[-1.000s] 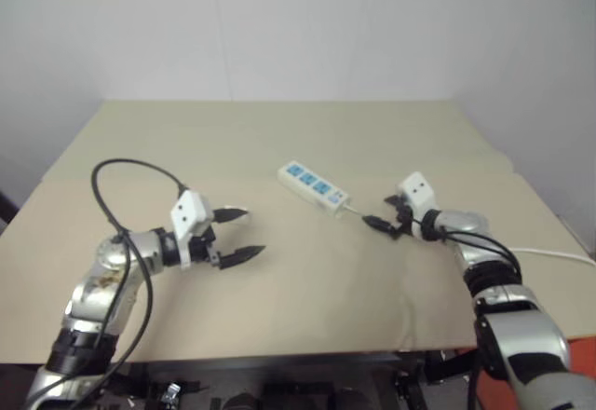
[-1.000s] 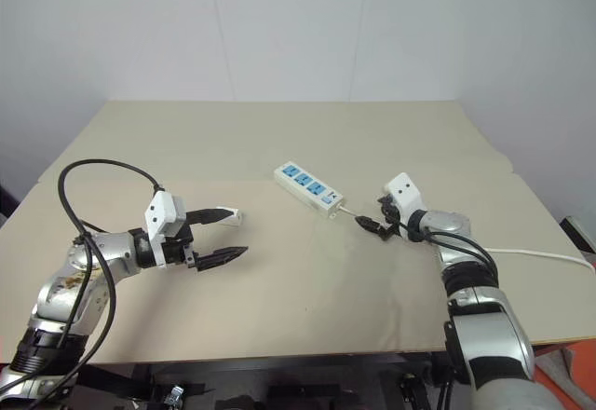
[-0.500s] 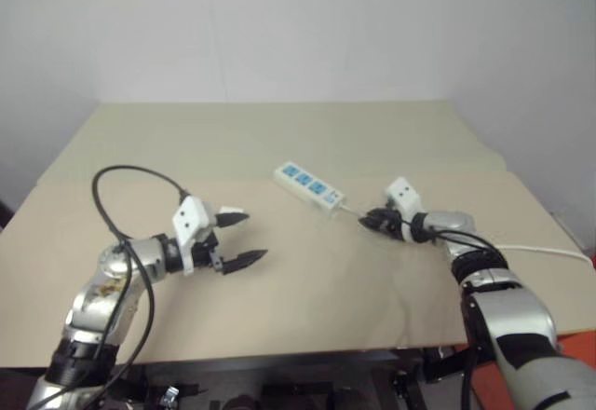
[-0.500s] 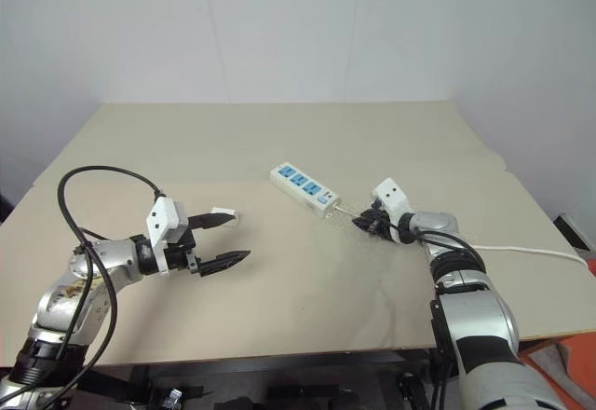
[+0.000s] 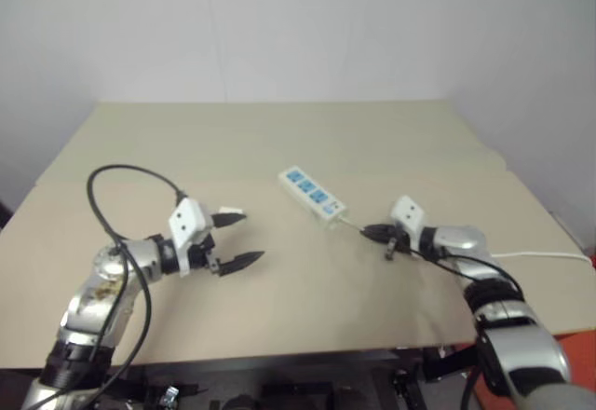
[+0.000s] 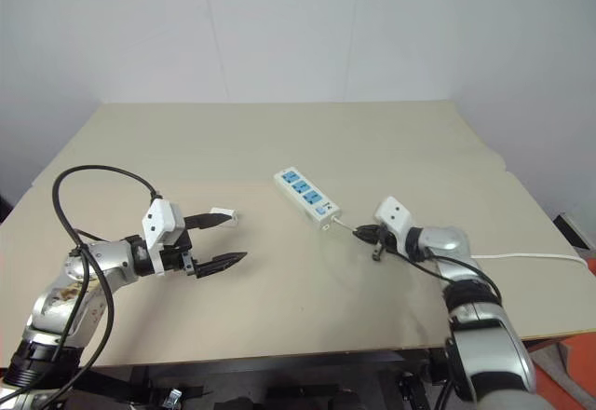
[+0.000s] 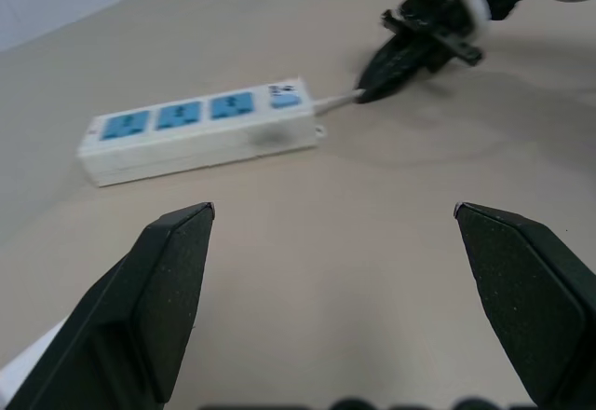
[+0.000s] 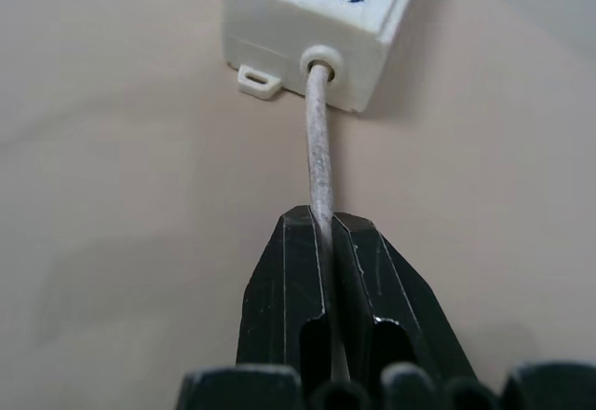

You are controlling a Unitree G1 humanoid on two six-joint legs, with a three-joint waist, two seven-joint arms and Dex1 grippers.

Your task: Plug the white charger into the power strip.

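The power strip (image 6: 307, 195) lies mid-frame, running from upper left to lower right (switch end lower right). The right gripper (image 6: 366, 235) pinches its cord (image 8: 319, 154). The left gripper (image 6: 228, 239) gapes beside the charger (image 6: 222, 214).

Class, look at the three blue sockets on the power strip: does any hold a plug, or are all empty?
All empty: the power strip shows three bare blue faces, nothing plugged in.

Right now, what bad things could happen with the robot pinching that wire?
The right gripper is shut on the thin cord close to the power strip. Pulling might strain the cord where it enters the strip, or drag the strip askew. The white charger lies by the open left gripper, which might knock it away.
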